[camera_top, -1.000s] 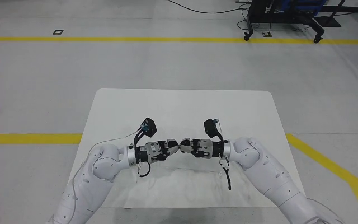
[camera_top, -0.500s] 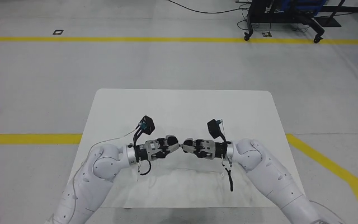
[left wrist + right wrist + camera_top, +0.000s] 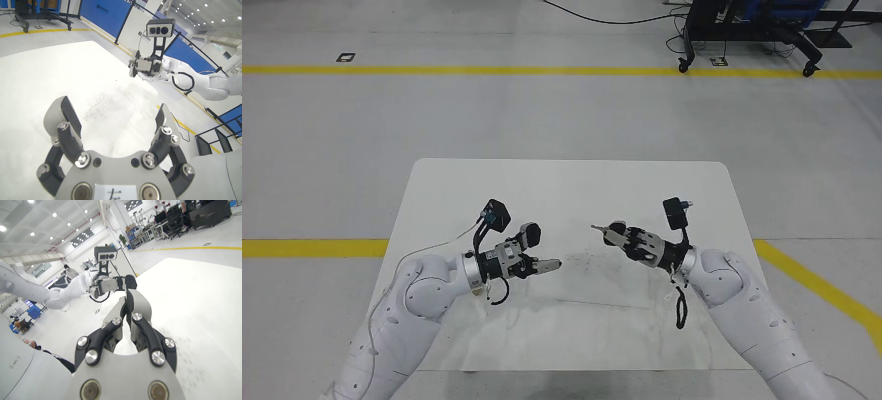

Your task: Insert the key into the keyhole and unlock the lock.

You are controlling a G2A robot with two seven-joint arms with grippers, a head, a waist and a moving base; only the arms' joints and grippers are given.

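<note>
White surface [image 3: 572,190] bears scuff marks [image 3: 181,344] by the left claw [image 3: 113,106], which is spread wide. At its 3 o'clock the right claw [image 3: 127,294] is pressed together; from above, a thin sliver [image 3: 595,229], perhaps the key, juts from its tip.

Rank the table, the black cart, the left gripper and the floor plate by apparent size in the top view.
1. table, largest
2. black cart, cut by the edge, farther off
3. left gripper
4. floor plate, smallest, though farther away
</note>
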